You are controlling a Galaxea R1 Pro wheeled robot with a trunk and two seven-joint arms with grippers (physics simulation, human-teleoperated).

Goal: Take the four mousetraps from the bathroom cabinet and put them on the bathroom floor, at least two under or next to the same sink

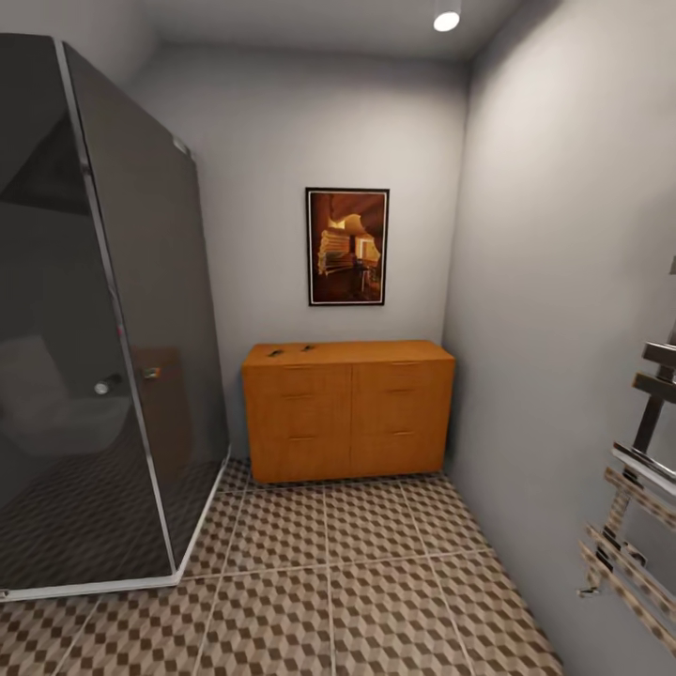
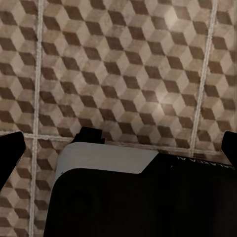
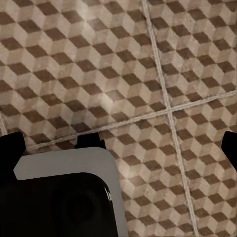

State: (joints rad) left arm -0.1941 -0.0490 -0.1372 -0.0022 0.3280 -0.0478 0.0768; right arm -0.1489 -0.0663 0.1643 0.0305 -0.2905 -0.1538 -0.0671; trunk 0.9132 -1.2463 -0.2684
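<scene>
Tiles (image 1: pixel 376 601) of the floor run from the robot to the cabinet (image 1: pixel 347 408) against the far wall. Two small dark traps (image 1: pixel 275 353) lie on its top near the left end, apart; the others I cannot make out. They look light, stiff and thin: pinch across the base edges. Both wrist views show floor with finger tips wide apart, holding nothing. A dark shower (image 1: pixel 94 357) stands left.

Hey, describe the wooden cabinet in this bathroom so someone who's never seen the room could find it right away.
Look to the far grey wall, under the framed picture. The cabinet stands there on the patterned tile floor, between the dark glass shower enclosure and the right-hand wall. It is the one warm orange-brown wooden piece, low and flat-topped with slot-handled drawer fronts, and small dark items lie on its top.
</scene>
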